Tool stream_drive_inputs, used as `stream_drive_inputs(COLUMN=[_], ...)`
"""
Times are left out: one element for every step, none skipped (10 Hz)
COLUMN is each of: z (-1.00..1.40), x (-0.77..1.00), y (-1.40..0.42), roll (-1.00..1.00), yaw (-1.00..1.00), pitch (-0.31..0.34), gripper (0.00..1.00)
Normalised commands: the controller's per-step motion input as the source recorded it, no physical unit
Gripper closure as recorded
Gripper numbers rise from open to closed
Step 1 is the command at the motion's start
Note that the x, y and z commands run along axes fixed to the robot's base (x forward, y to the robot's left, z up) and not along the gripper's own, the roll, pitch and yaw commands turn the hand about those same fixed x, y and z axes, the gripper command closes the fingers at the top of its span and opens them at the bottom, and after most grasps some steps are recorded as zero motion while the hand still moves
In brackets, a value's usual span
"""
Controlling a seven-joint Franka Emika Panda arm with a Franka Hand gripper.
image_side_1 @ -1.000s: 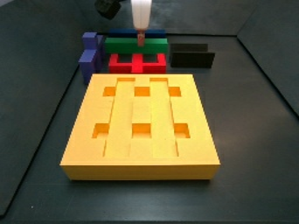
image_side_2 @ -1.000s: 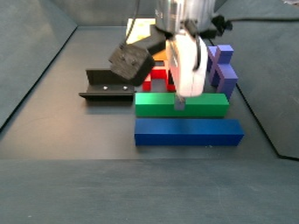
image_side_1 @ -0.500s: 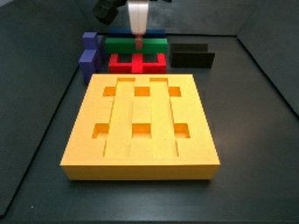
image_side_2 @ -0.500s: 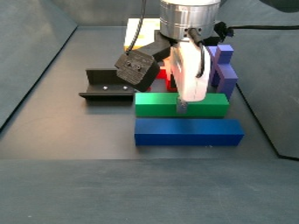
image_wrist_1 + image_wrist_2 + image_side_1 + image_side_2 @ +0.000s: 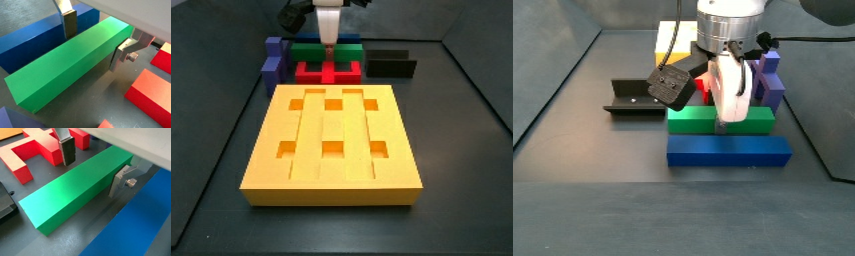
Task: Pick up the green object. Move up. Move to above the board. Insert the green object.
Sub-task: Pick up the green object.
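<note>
Two-finger gripper [image 5: 95, 40] low over long green rectangular bar [image 5: 70, 64], jaws spread w/ a finger each side of bar, pads not clearly touching, bar flat on dark floor betw long blue bar [image 5: 727, 151] & red notched block [image 5: 37, 149], big yellow-orange grooved board [image 5: 331, 143] just past red block, black L-shaped fixture [image 5: 636, 98] off to side

Your gripper [image 5: 723, 118] pointing straight down, wrist upright, fingers [image 5: 69, 24] parted, one plate on each long side, pads seemingly just short of contact, though that's hard to judge.
</note>
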Motion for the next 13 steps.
stream_drive_inputs(z=[0.0, 0.0, 0.0, 0.0, 0.0, 0.0, 0.0, 0.0, 0.0, 0.0, 0.0, 0.0, 0.0], x=[0.0, 0.0, 0.0, 0.0, 0.0, 0.0, 0.0, 0.0, 0.0, 0.0, 0.0, 0.0, 0.0], y=[0.0, 0.0, 0.0, 0.0, 0.0, 0.0, 0.0, 0.0, 0.0, 0.0, 0.0, 0.0, 0.0], roll=[0.0, 0.0, 0.0, 0.0, 0.0, 0.0, 0.0, 0.0, 0.0, 0.0, 0.0, 0.0, 0.0], yaw=[0.0, 0.0, 0.0, 0.0, 0.0, 0.0, 0.0, 0.0, 0.0, 0.0, 0.0, 0.0, 0.0], pitch=[0.0, 0.0, 0.0, 0.0, 0.0, 0.0, 0.0, 0.0, 0.0, 0.0, 0.0, 0.0, 0.0], gripper=[1.0, 1.0, 1.0, 1.0, 1.0, 1.0, 1.0, 1.0, 1.0, 1.0, 1.0, 1.0, 1.0])
